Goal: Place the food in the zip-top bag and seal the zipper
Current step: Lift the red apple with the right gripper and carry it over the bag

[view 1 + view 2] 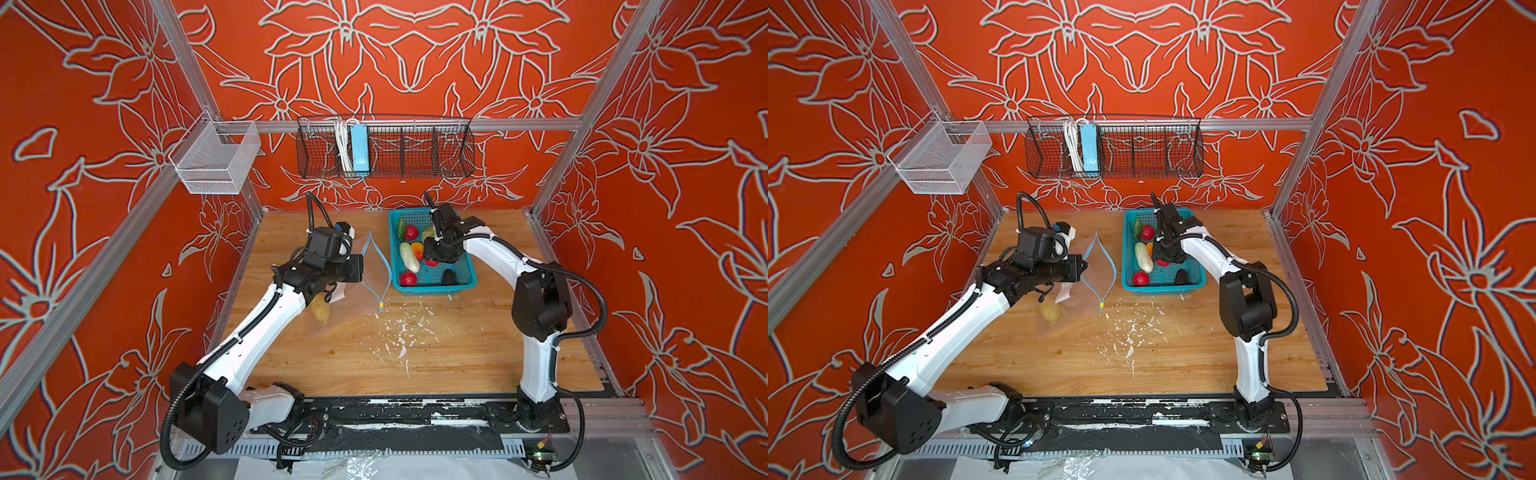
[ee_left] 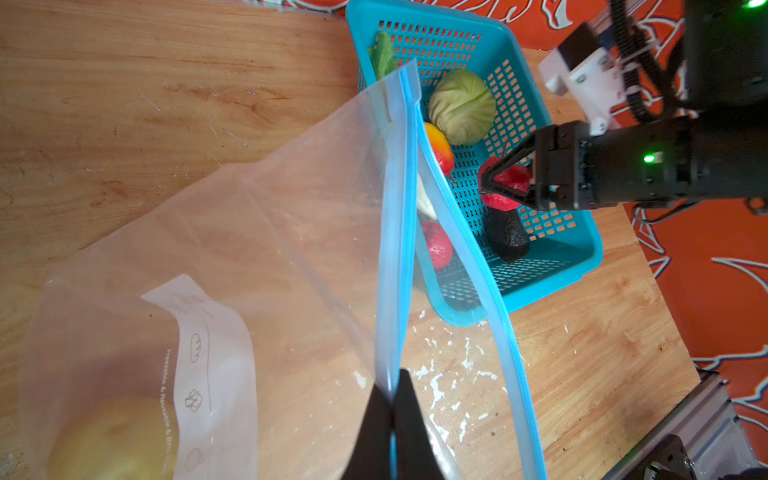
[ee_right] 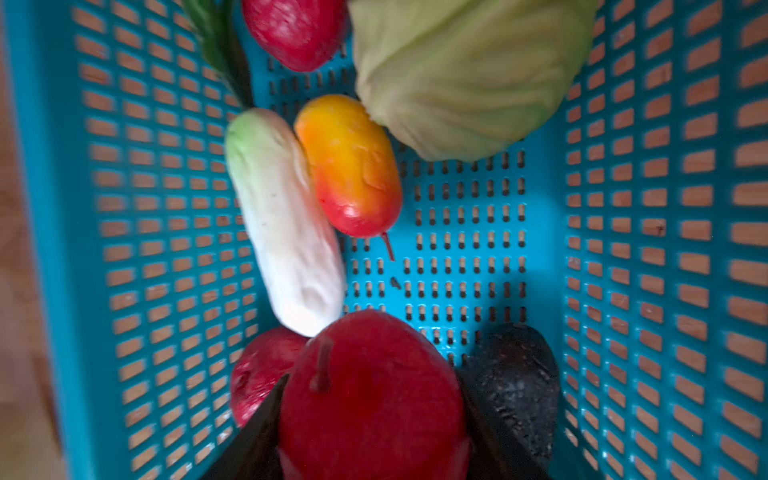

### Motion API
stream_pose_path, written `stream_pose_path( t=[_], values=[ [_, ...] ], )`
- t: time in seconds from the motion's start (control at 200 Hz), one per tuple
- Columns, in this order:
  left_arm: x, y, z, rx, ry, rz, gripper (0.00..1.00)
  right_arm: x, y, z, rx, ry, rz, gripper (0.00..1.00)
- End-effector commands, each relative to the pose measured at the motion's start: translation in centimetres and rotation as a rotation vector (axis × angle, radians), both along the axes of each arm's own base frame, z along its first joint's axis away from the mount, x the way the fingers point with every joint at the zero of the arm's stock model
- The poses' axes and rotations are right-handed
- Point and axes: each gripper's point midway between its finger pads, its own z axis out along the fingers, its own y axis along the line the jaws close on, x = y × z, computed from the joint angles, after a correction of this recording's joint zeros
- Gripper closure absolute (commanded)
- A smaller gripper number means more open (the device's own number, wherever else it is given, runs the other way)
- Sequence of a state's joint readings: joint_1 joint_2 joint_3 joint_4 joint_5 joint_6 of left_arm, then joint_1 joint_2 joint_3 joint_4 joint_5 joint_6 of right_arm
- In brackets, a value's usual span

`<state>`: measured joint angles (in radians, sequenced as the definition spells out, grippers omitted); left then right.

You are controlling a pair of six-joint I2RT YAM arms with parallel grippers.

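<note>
The zip-top bag (image 1: pixel 353 300) lies on the table (image 1: pixel 457 353) just beside the teal basket (image 1: pixel 436 286), on the basket's side toward the left arm, with its mouth facing the basket. Its zipper (image 2: pixel 395 249) gapes in a leaf shape: the two blue lips stand apart in the middle and meet at the yellow tab (image 1: pixel 380 306), near the basket's front corner. A yellow potato (image 2: pixel 112 440) sits inside the bag, at the end far from the basket. The left claw (image 2: pixel 392 409) is pinched fully closed on the zipper lip farther from the basket, holding that lip up off the table.

Inside the basket, the right claw (image 2: pixel 484 183) stands about half open, clamped on a stemmed red fruit (image 3: pixel 370 399); whether the fruit is clear of the basket floor I cannot tell. Around it in the basket lie:
- a green cabbage (image 3: pixel 465 75)
- an orange-red fruit (image 3: pixel 349 166) touching a pale cucumber (image 3: pixel 282 224)
- a black piece (image 3: pixel 515 382) just beside the held fruit
- a red berry (image 3: pixel 295 29) next to a green leaf (image 3: pixel 216 45) on the basket's bag-side wall
- a second red berry (image 3: pixel 257 370)
</note>
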<state>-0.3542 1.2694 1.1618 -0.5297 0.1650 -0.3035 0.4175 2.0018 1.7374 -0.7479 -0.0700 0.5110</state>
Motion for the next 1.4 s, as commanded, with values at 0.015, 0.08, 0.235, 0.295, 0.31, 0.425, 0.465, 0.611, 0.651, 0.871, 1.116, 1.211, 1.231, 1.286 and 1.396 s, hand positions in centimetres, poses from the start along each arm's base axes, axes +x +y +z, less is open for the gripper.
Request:
stream_pose_path(
  t=[0.015, 0.08, 0.235, 0.295, 0.31, 0.425, 0.465, 0.611, 0.651, 0.871, 1.116, 1.211, 1.231, 1.286, 1.396],
  values=[
    [0.6, 0.4, 0.1, 0.031, -0.004, 0.013, 1.0, 0.7, 1.1, 2.9, 0.094, -0.075, 0.007, 0.65],
    [0.9, 0.5, 0.5, 0.045, -0.008, 0.013, 1.0, 0.7, 1.8, 3.6, 0.13, -0.088, 0.027, 0.65],
    [1.3, 0.0, 1.5, 0.039, -0.039, -0.016, 1.0, 0.9, 2.8, 4.5, 0.192, -0.105, 0.051, 0.65],
    [1.6, -0.2, 1.8, 0.041, -0.055, -0.03, 1.0, 0.9, 2.9, 4.7, 0.196, -0.111, 0.055, 0.65],
    [1.7, -0.3, 2.0, 0.043, -0.06, -0.036, 1.0, 0.9, 2.9, 4.8, 0.196, -0.114, 0.057, 0.65],
    [2.4, -0.1, 2.8, 0.083, -0.079, -0.047, 1.0, 0.9, 2.9, 5.4, 0.204, -0.144, 0.062, 0.65],
    [2.7, -0.3, 2.9, 0.089, -0.086, -0.055, 1.0, 0.9, 3.0, 5.8, 0.216, -0.157, 0.07, 0.65],
    [3.5, -1.1, 2.8, 0.071, -0.074, -0.078, 1.0, 0.6, 3.5, 7.2, 0.257, -0.186, 0.09, 0.65],
    [3.6, -1.3, 2.8, 0.066, -0.073, -0.081, 1.0, 0.5, 3.4, 7.5, 0.258, -0.197, 0.088, 0.65],
    [2.7, 0.1, 1.8, 0.086, -0.112, -0.032, 1.0, -0.2, 3.2, 9.7, 0.282, -0.256, 0.1, 0.65],
    [2.2, 0.2, 1.8, 0.067, -0.109, -0.018, 1.0, -1.3, 4.5, 12.6, 0.372, -0.306, 0.137, 0.66],
    [2.2, 0.3, 1.8, 0.069, -0.107, -0.016, 1.0, -2.0, 5.4, 14.0, 0.426, -0.333, 0.159, 0.66],
    [2.2, 0.2, 1.7, 0.069, -0.105, -0.017, 1.0, -2.1, 5.6, 14.2, 0.438, -0.337, 0.169, 0.66],
    [2.2, 0.2, 1.7, 0.067, -0.1, -0.018, 1.0, -2.5, 6.3, 14.8, 0.47, -0.34, 0.196, 0.66],
    [2.2, 0.1, 1.6, 0.062, -0.097, -0.02, 1.0, -3.1, 7.2, 15.5, 0.496, -0.345, 0.228, 0.67]
  ],
)
